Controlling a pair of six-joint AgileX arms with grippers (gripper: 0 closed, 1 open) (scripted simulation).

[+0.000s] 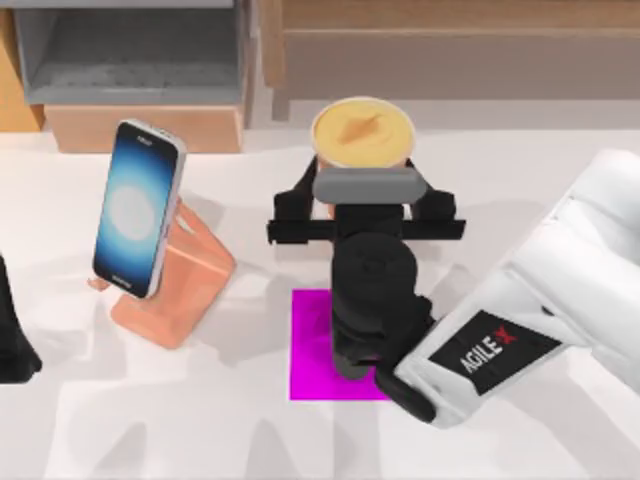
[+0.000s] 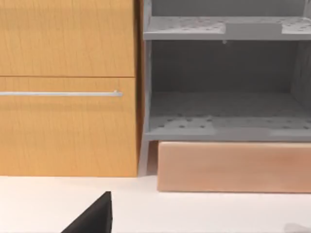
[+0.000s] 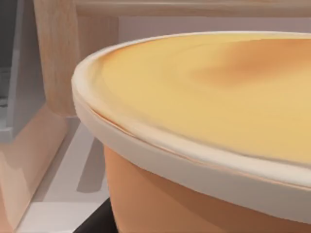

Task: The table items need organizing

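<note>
The tall orange cup (image 1: 362,135) with its yellowish lid stands at the back middle of the white table (image 1: 150,430). My right gripper (image 1: 365,205) reaches it from the front and is open, one finger on each side of the cup and level with the edge of the lid. The cup's lid (image 3: 204,97) is very close in the right wrist view. The smartphone (image 1: 140,205), its screen glowing blue, leans on a salmon stand (image 1: 185,285) at the left. My left gripper (image 1: 10,340) is parked at the table's left edge.
A magenta square mat (image 1: 315,350) lies on the table under my right arm's wrist. Behind the table are a grey shelf unit (image 2: 223,87), a wooden cabinet (image 2: 68,97) and a pale wooden box (image 2: 233,167).
</note>
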